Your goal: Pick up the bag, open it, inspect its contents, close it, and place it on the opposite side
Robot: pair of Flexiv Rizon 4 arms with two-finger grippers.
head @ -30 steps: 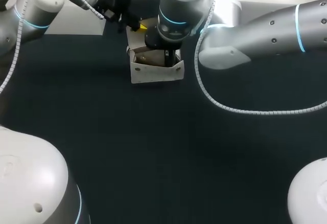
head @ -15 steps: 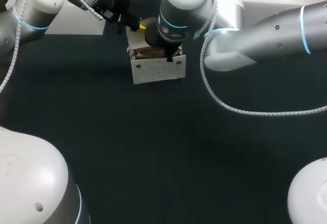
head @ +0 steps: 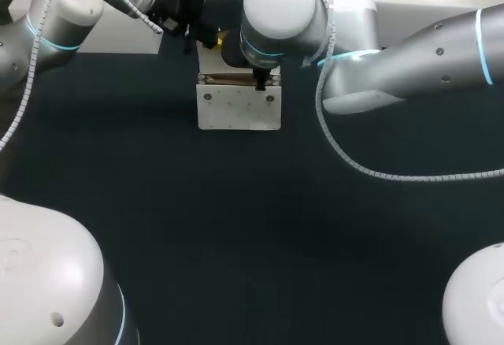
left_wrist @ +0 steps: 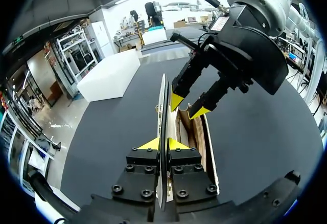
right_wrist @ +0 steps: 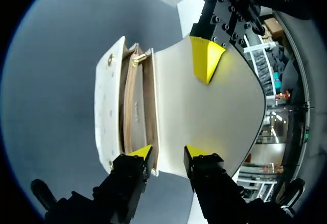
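Standing upright near the far edge of the dark surface (head: 252, 227), about midway along it, the white flap bag (head: 238, 109) has its flap (right_wrist: 204, 111) raised and its tan interior showing. The left hand (left_wrist: 163, 144) is clamped on the flap's free edge, one yellow tip pressing on each side. The right hand (right_wrist: 167, 152) hangs just above the bag's mouth with its fingers spread, gripping nothing.

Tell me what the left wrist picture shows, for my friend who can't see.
The left pincer pinches the flap of a white bag, seen edge-on. Just ahead, the right pincer hangs open over the bag's open top.
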